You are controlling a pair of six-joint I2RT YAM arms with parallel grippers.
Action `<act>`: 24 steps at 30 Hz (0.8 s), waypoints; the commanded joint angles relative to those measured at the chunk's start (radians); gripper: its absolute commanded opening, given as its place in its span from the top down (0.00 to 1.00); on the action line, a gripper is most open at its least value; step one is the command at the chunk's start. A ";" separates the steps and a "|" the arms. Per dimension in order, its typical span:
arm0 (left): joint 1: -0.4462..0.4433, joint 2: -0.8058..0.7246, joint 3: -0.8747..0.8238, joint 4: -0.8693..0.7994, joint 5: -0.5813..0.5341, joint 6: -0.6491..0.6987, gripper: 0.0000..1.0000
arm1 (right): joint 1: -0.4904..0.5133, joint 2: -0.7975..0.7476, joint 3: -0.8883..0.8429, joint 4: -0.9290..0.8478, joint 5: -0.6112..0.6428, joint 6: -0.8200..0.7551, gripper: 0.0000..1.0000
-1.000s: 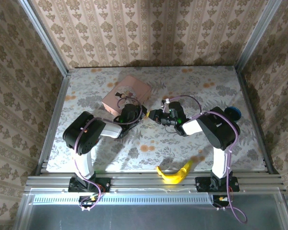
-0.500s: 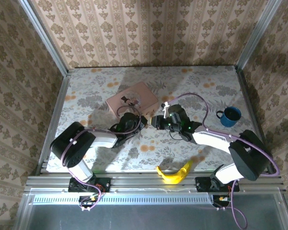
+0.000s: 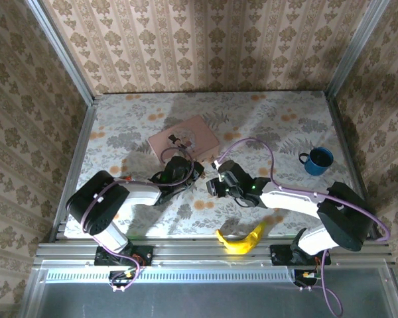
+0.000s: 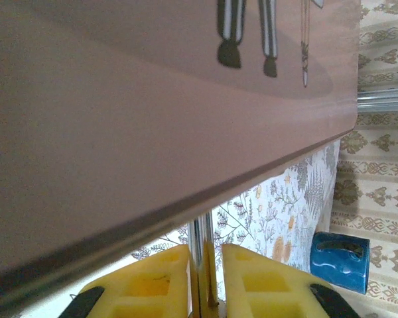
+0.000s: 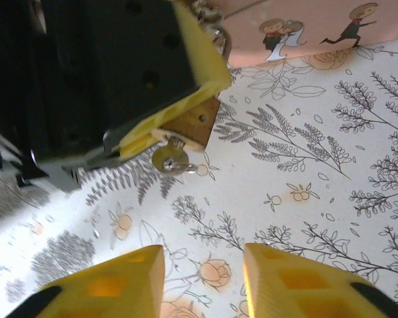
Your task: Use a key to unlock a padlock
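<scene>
Two pincers at work. My left pincer squeezes padlock, close by pink tin; key sticks out of it. My right pincer open, empty — should pinch key head flat, turn gently, hold padlock steady.

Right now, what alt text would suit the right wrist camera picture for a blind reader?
A small brass padlock with a silver key stuck in it is gripped by the left fingers against a floral tablecloth. The right fingers stand apart at the bottom edge, empty.
</scene>
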 commanded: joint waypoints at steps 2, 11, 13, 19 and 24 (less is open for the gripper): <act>-0.010 0.050 -0.003 -0.085 0.108 -0.093 1.00 | 0.047 0.053 0.076 -0.075 0.149 -0.109 0.62; -0.001 0.040 -0.021 -0.108 0.120 -0.111 1.00 | 0.128 0.155 0.176 -0.116 0.311 -0.276 0.53; 0.000 0.041 -0.021 -0.112 0.128 -0.110 1.00 | 0.136 0.184 0.199 -0.121 0.339 -0.302 0.53; 0.002 0.038 -0.009 -0.131 0.149 -0.098 1.00 | 0.140 0.243 0.234 -0.101 0.387 -0.352 0.53; 0.002 0.027 0.016 -0.199 0.167 -0.067 1.00 | 0.142 0.267 0.251 -0.075 0.404 -0.385 0.55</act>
